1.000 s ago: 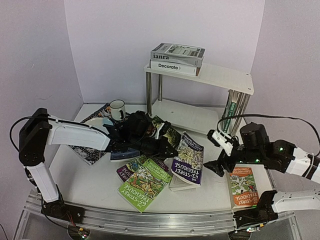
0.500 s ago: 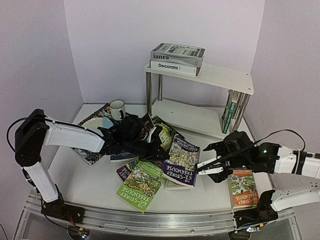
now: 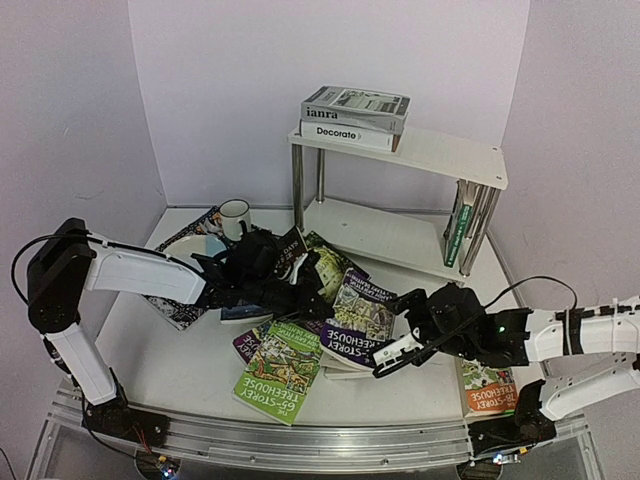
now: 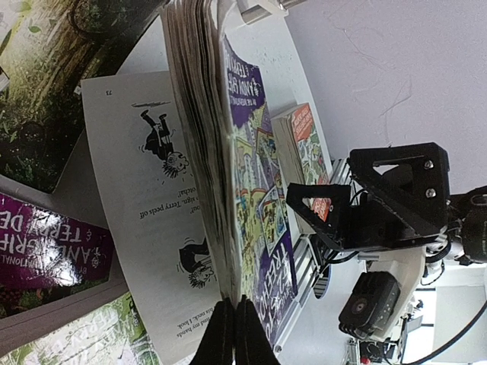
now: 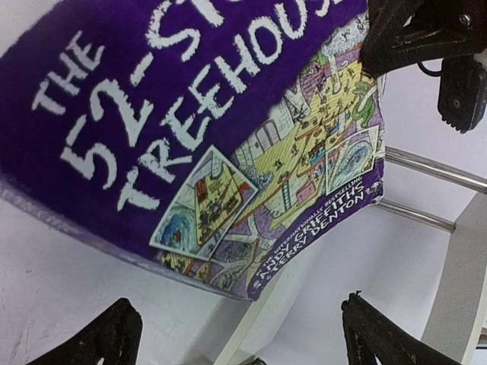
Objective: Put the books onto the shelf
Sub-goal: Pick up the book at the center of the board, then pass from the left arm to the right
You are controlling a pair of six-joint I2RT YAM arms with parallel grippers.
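We see the left end effector [image 3: 316, 296] pressed together on the purple book [image 3: 362, 318], the "52-Storey Treehouse". It holds the book propped at a tilt over the pile in the middle of the worktop [image 3: 170, 372]. In the left wrist view its fingers [image 4: 222, 334] meet at the lower edge of the page block, with an open cartoon page on one side and the purple cover on the other. How many leaves sit between them we cannot say for sure.

The right end effector [image 3: 392, 352] is spread and sits just beside the near right corner of the purple book. From its own wrist camera the two dark fingertips stand wide apart at the bottom, and the cover fills most of the view ahead of them.

A green book [image 3: 280, 372] lies flat at the near left of the purple one, its far edge tucked beneath it. An orange book [image 3: 486, 388] lies flat near the right edge of the worktop, partly under the right arm.

The shelf [image 3: 450, 156] stands at the back right, right behind the pile. Two stacked books [image 3: 355, 115] rest on the left end of its upper board, and a green-spined book [image 3: 459, 228] stands upright at the right end of the lower board, against the legs. A mug [image 3: 236, 218] sits left of the shelf.
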